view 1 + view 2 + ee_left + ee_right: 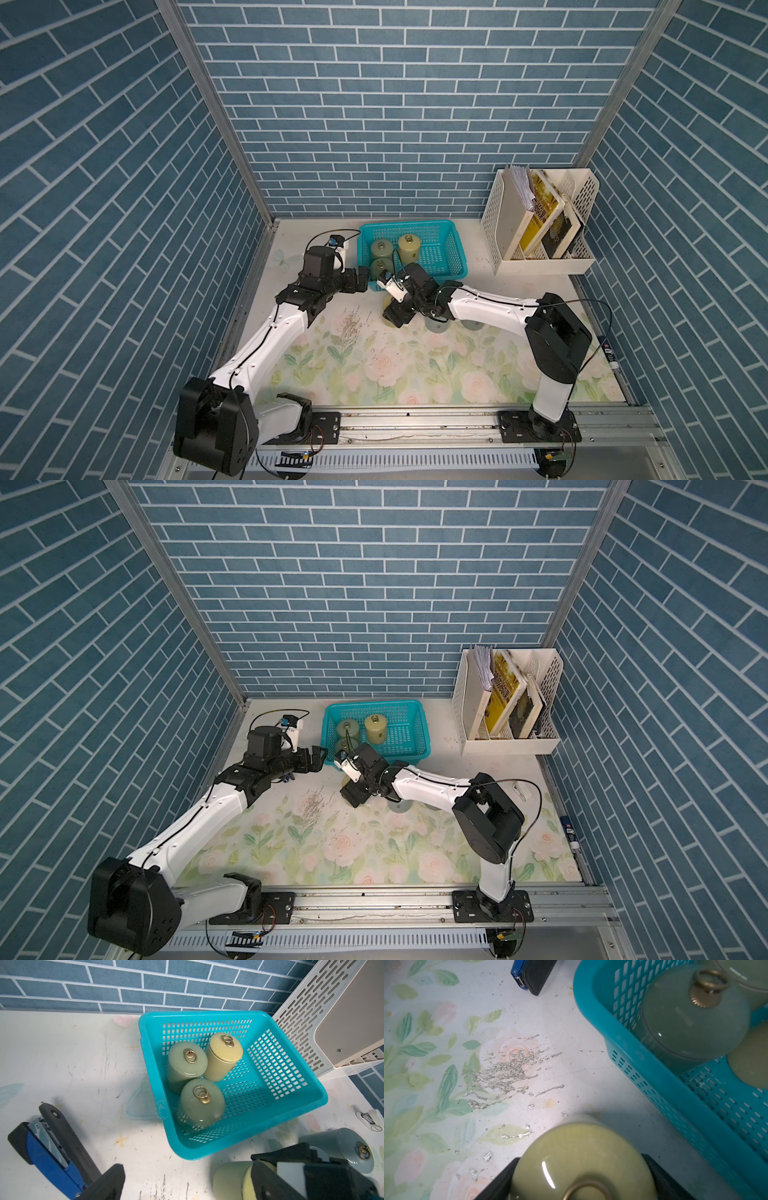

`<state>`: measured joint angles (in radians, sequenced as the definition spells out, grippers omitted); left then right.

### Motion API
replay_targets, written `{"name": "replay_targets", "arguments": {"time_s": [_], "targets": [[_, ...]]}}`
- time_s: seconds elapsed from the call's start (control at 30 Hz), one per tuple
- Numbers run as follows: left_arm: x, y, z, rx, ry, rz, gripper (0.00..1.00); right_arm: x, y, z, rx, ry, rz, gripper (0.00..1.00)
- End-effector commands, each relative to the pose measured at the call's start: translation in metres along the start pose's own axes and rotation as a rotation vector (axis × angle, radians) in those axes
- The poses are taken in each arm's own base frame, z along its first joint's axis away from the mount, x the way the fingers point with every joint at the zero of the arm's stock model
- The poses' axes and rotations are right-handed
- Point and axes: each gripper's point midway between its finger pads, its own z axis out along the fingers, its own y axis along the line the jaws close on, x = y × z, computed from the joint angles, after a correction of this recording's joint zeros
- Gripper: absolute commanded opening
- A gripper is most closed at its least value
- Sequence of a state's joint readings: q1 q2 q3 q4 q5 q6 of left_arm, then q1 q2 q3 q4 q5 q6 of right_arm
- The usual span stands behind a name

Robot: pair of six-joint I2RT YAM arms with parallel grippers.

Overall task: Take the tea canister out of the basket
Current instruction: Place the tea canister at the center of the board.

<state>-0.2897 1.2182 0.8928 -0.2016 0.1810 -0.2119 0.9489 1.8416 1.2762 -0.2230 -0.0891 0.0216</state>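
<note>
already clear of the teal basket [270, 1128]: one yellow-green tea canister [571, 1142], pinched at the lid by the right gripper [580, 1176], fingers closed in on either side, near the middle of the worktop [415, 365] just off the basket's near left corner; impossible to tell whether resting or hanging just above. left gripper [313, 757] spread open and empty beside the basket's left wall. probably left to do: setting it down near the grey canister [342, 1147], letting go, then perhaps the three more canisters [201, 1105] standing inside the basket toward its left end.

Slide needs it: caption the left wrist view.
Three lidded greenish canisters sit inside a teal perforated plastic basket; blue stapler outside.
</note>
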Motion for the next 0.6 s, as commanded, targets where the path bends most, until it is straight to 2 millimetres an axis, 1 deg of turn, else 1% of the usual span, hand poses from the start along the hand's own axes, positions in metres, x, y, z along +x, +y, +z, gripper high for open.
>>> {"name": "replay_targets", "arguments": {"time_s": [0.0,0.03,0.13,0.2,0.3,0.37,0.5,0.57], "targets": [[-0.005,0.0,-0.001,-0.011,-0.023,0.003,1.0,-0.034,-0.001,-0.005,0.008,-0.098,0.015,0.0],[-0.005,0.0,-0.001,-0.012,-0.023,0.003,1.0,-0.032,-0.004,-0.003,0.03,-0.089,0.016,0.0],[-0.006,-0.001,0.0,-0.011,-0.021,0.003,1.0,-0.029,-0.005,0.0,0.03,-0.071,0.02,0.02],[-0.006,-0.001,0.001,-0.012,-0.018,0.003,1.0,-0.029,-0.005,0.001,0.031,-0.068,0.019,0.06],[-0.006,0.0,0.002,-0.025,-0.014,0.009,1.0,-0.029,-0.005,0.002,0.034,-0.063,0.02,0.15],[-0.005,0.0,0.001,-0.028,-0.013,0.012,1.0,-0.028,-0.006,0.004,0.037,-0.057,0.019,0.28],[-0.006,0.0,0.0,-0.026,-0.016,0.014,1.0,-0.026,-0.005,0.006,0.036,-0.046,0.017,0.48],[-0.007,-0.001,-0.001,-0.025,-0.02,0.013,1.0,-0.025,-0.005,0.007,0.037,-0.042,0.017,0.6]]}}
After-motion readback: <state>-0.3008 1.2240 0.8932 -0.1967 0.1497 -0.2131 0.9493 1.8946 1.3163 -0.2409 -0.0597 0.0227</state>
